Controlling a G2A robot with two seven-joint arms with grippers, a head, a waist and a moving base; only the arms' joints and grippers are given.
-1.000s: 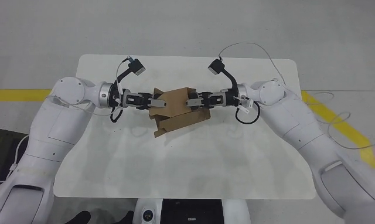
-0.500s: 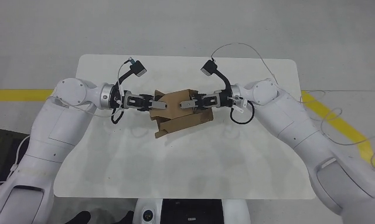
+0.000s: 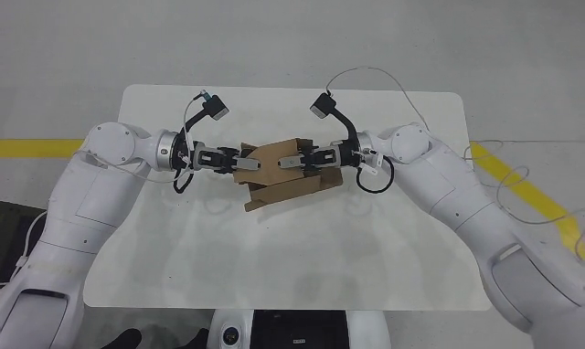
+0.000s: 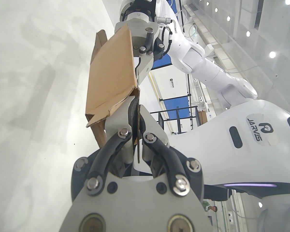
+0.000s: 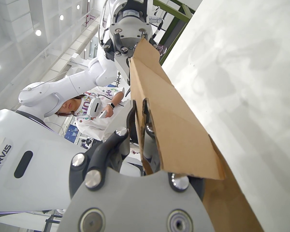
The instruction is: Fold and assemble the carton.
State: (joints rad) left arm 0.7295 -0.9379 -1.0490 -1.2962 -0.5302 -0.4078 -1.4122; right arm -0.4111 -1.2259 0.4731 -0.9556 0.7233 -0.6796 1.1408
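The light is bright and even, falling from rows of round ceiling lamps [image 4: 288, 0] that burn as small white spots in both my wrist views. The white counter [image 3: 274, 258] takes it softly, pale and a little washed out, with no hard glare. The carton [image 3: 283, 171] throws only a thin, soft shadow beneath itself. My wrist views bend straight lines strongly toward their edges.

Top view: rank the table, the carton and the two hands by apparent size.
1. table
2. carton
3. left hand and right hand: these look alike, so they are not ranked.
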